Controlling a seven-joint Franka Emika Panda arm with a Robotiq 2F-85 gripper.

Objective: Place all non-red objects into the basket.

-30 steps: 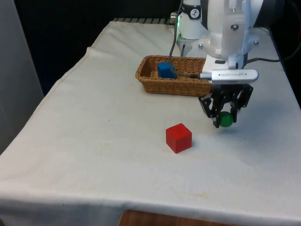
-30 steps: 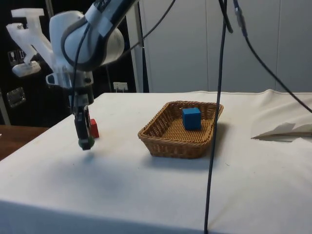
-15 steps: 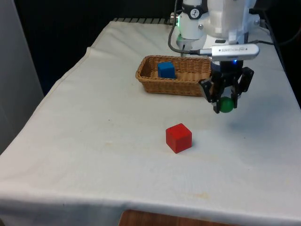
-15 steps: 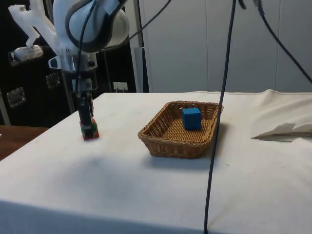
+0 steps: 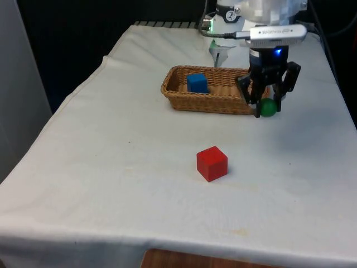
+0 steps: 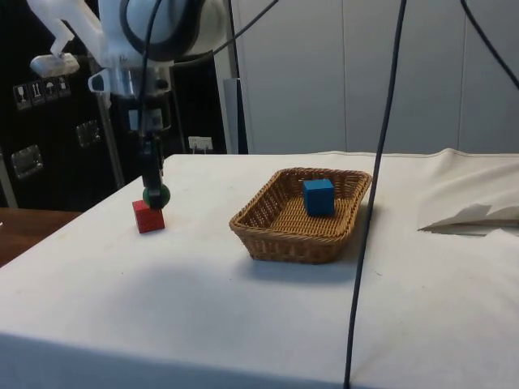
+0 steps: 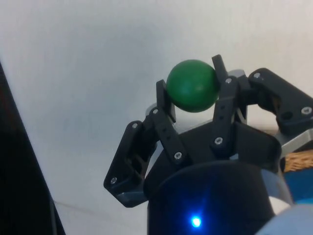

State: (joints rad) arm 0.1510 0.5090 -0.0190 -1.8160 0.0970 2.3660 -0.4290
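White arm (image 5: 268,14) with black, screw-studded linkage jaws and dark cables (image 6: 377,162).

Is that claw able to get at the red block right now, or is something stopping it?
Probably not yet: the claw is shut on the green ball, lifted near the basket. The red block sits alone on the cloth with nothing over it, so the way looks free once the ball is dropped.

White cloth (image 5: 111,167) covers the bench, creased and folded near its far end in the side view. Black curtains (image 5: 72,39) hang behind in the front view. Side view: pale wall panels (image 6: 324,73) behind, dark cabinets (image 6: 49,146) beside them, black cables (image 6: 381,162) hanging in front. Brown wood edge (image 5: 184,259) shows under the cloth's near hem.
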